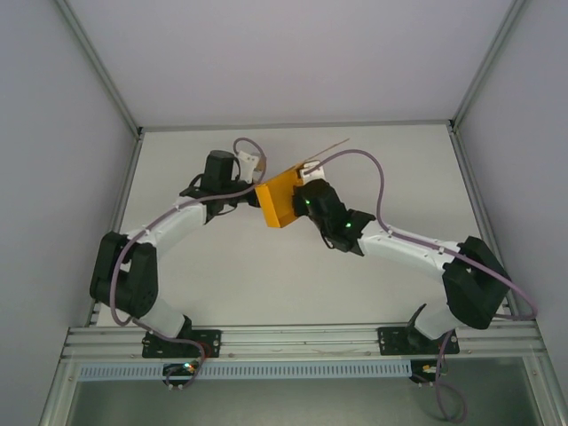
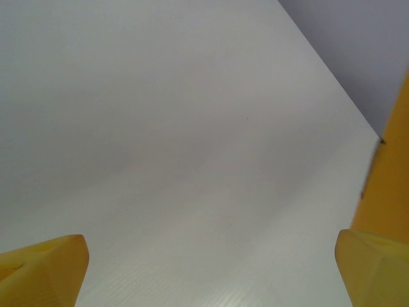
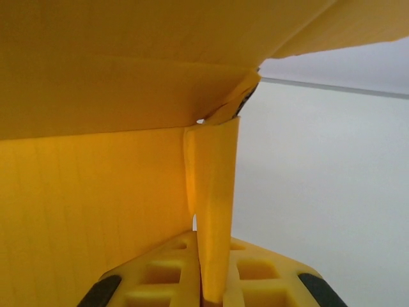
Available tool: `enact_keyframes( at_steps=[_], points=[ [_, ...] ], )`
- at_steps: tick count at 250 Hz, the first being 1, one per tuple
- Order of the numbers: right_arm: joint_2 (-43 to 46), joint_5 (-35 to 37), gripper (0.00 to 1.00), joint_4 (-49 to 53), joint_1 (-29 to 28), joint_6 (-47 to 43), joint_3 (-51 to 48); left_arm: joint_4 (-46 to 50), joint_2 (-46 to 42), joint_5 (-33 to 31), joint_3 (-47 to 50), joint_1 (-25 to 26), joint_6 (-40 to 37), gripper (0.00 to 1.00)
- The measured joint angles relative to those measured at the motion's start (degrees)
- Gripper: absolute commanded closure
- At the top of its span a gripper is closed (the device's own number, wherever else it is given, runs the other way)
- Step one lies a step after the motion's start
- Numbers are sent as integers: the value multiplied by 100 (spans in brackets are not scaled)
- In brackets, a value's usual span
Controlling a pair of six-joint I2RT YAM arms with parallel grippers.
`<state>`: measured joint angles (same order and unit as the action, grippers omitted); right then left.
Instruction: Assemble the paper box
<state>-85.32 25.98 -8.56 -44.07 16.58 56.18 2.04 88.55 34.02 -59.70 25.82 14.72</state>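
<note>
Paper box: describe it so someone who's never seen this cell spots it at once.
On the white table, look at the middle of the far half, where the left arm and right arm meet. The paper box is between them: bright orange-yellow, partly folded card, one flap pinched by the right gripper. From above it's the only orange patch among white-and-black arm parts.

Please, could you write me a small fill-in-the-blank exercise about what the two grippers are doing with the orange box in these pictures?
1. The right gripper is shut on a thin ____ of the paper box.
2. The left gripper has its jaws wide ____, with nothing between them.
3. In the top view, the paper box sits ____ the two grippers.

Missing words: flap; open; between.
</note>
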Motion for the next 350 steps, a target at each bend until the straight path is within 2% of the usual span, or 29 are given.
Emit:
enact_keyframes(
  at_steps=[31, 71, 127, 170, 261, 317, 350],
  points=[
    [116, -144, 92, 210, 221, 175, -166, 109, -337, -151, 103, -238, -2, 0],
    [-24, -258, 91, 918, 435, 627, -269, 608, -940, -863, 417, -765, -109, 0],
    [-1180, -310, 91, 1794, 470, 1394, -170, 1172, -1491, -1722, 723, -1040, -155, 0],
    [-1838, -354, 90, 2396, 455, 1808, 258, 1281, -1578, -1906, 811, -1086, -153, 0],
    [-1969, -479, 56, 2699, 437, 2087, 457, 1298, -1593, -1908, 815, -1086, -160, 0],
    [-1779, -612, 43, 2699, 426, 1921, 492, 1298, -1593, -1886, 815, -1086, -179, 0],
    [-1513, -586, 43, 2704, 415, 1897, 496, 1298, -1593, -1882, 815, -1086, -203, 0]
  ],
)
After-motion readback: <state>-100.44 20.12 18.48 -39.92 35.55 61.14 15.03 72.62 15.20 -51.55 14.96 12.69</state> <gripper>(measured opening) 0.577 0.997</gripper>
